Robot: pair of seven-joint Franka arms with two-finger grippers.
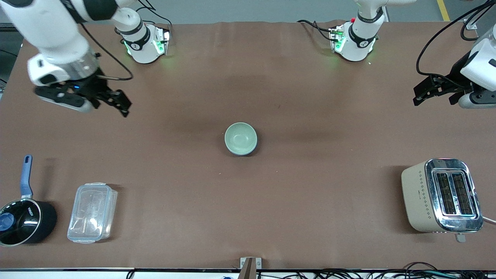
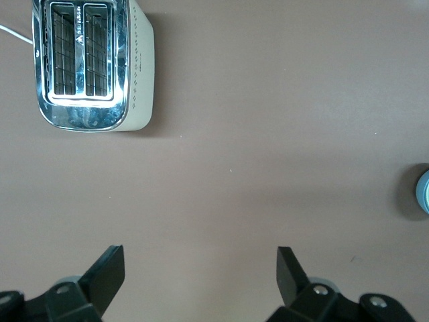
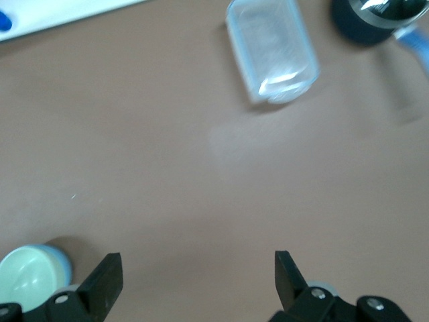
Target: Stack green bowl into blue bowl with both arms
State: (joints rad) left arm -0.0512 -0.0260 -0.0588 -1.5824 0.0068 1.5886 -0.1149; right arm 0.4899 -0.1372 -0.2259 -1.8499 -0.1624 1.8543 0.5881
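Note:
The green bowl (image 1: 240,138) sits inside the blue bowl (image 1: 253,148) at the middle of the table; only a thin blue edge shows around it. The pair also shows in the right wrist view, the green bowl (image 3: 25,282) within the blue bowl's rim (image 3: 62,259), and the blue bowl's edge (image 2: 424,192) shows in the left wrist view. My right gripper (image 1: 118,102) is open and empty, up over the table toward the right arm's end. My left gripper (image 1: 420,95) is open and empty, up over the left arm's end. In the wrist views the left gripper (image 2: 200,263) and right gripper (image 3: 198,268) are over bare table.
A black saucepan with a blue handle (image 1: 23,219) and a clear plastic container (image 1: 92,212) stand near the front camera at the right arm's end. A cream and chrome toaster (image 1: 441,195) stands near the front camera at the left arm's end.

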